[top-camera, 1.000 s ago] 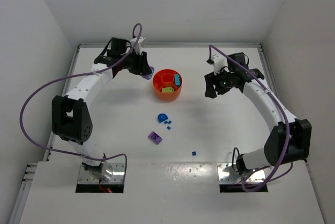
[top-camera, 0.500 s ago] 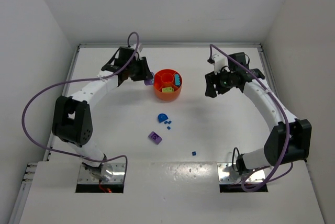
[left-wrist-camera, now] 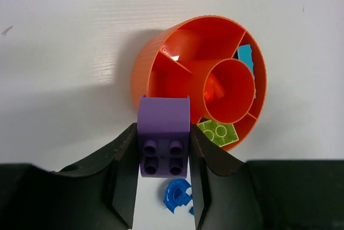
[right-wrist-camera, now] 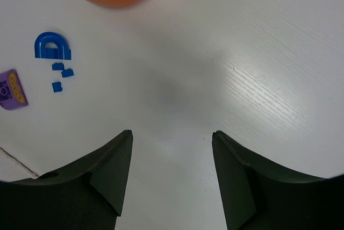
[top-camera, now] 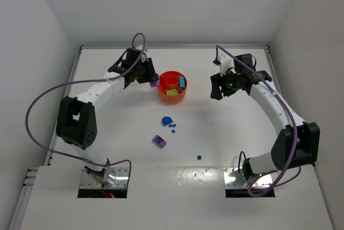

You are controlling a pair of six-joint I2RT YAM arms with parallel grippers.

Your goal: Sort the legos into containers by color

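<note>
Purple brick [left-wrist-camera: 164,117], clamped in the left gripper [left-wrist-camera: 164,155] at the rim of the orange bowl [left-wrist-camera: 141,74], may strike a divider and bounce onto the desk [left-wrist-camera: 64,36] if released off-centre; the right gripper [right-wrist-camera: 171,138] hangs open, empty.

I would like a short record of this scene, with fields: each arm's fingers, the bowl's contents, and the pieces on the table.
Left fingers: shut on a purple brick, beside the bowl
Right fingers: open, empty, above bare table
In bowl: lime brick, teal brick, separate compartments
On table: blue arch, small blue bits, second purple brick
</note>
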